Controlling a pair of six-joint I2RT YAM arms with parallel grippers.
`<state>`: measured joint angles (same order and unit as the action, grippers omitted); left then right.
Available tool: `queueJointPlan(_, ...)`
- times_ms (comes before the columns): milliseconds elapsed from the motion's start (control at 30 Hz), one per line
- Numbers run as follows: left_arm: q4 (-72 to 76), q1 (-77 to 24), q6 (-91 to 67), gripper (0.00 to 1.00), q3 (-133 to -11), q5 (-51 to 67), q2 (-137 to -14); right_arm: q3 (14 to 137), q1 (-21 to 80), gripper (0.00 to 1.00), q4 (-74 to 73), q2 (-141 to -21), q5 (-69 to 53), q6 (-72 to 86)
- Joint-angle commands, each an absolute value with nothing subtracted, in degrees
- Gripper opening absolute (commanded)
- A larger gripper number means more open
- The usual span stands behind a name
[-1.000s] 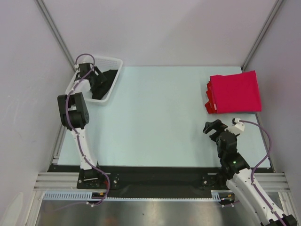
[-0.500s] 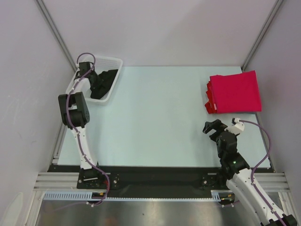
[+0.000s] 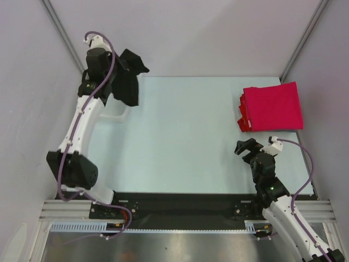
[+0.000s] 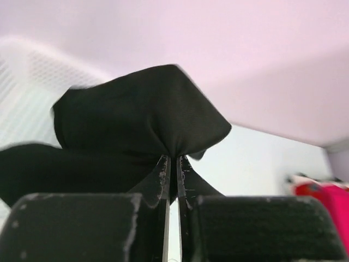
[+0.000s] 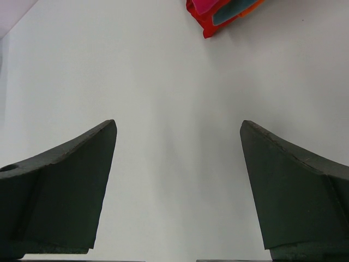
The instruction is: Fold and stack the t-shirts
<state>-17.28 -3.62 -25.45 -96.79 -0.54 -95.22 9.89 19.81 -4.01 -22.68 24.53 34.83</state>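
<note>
The pale tabletop (image 3: 180,136) carried a neat stack of folded red t-shirts (image 3: 272,106) at its far right corner. The black t-shirt (image 3: 128,82) hung crumpled above the far left corner, the left gripper (image 4: 173,164) jaws clamped on its cloth. Shirt and arm screened the white mesh basket (image 3: 115,112); contents undetermined. The right gripper (image 3: 248,148) jaws stood wide apart.

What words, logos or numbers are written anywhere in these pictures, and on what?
None can be read.
The black t-shirt pinched in the left claw is plain cloth with no print.
The stacked red t-shirts show a small pale label, too small to read.
The white basket is bare mesh with no marking.
No sign or number shows anywhere else.
</note>
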Motion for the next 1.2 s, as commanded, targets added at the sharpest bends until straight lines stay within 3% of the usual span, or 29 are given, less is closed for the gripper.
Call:
queueJointPlan(0, -15.47, -10.35, -23.56, 0.08, -94.75, -2.64, -86.15, 10.63, 20.04, 1.00, -2.29, -21.89, 24.61, 33.93)
queueJointPlan(167, -16.70, -21.24, -24.08, 0.18, -91.94, -3.42, -75.27, 10.72, 20.04, 1.00, -2.37, -21.88, 24.35, 34.01)
queueJointPlan(233, -14.95, -23.11, -24.52, 0.30, -87.14, -3.43, -72.00, 10.72, 20.13, 1.00, -2.37, -21.97, 24.08, 33.93)
queueJointPlan(267, -14.59, -23.46, -25.39, 0.40, -85.10, -2.99, -70.50, 10.72, 20.13, 1.00, -2.46, -21.97, 24.26, 33.93)
queueJointPlan(300, -13.37, -23.47, -27.14, 0.61, -82.55, -2.64, -67.79, 10.81, 20.04, 1.00, -2.63, -21.89, 24.43, 33.93)
queueJointPlan(333, -12.05, -23.47, -27.51, 0.99, -76.26, -0.81, -66.37, 10.90, 20.04, 1.00, -2.90, -21.71, 24.61, 33.93)
queueJointPlan(400, -7.24, -23.38, -27.25, 1.00, -68.68, -0.53, -62.43, 11.07, 20.04, 1.00, -3.34, -21.71, 24.87, 34.10)
queueJointPlan(500, -0.73, -22.51, -38.72, 1.00, -46.23, -12.37, -58.73, 10.99, 20.13, 1.00, -3.78, -21.18, 25.31, 34.10)
queueJointPlan(533, 3.21, -19.02, -37.72, 0.96, -42.84, -6.39, -57.84, 11.16, 20.04, 1.00, -4.21, -21.09, 25.49, 34.28)
queueJointPlan(667, 4.49, -18.81, -34.30, 0.94, -38.67, -12.90, -56.60, 10.99, 20.04, 1.00, -4.57, -20.22, 25.49, 34.28)
queueJointPlan(767, 1.08, -18.81, -29.82, 1.00, -43.48, -10.83, -64.22, 11.07, 20.04, 1.00, -4.74, -20.04, 25.58, 34.19)
queueJointPlan(1167, -11.58, -18.81, -28.48, 0.99, -83.55, -5.79, -105.61, 10.99, 20.04, 1.00, -4.75, -19.42, 25.67, 34.10)
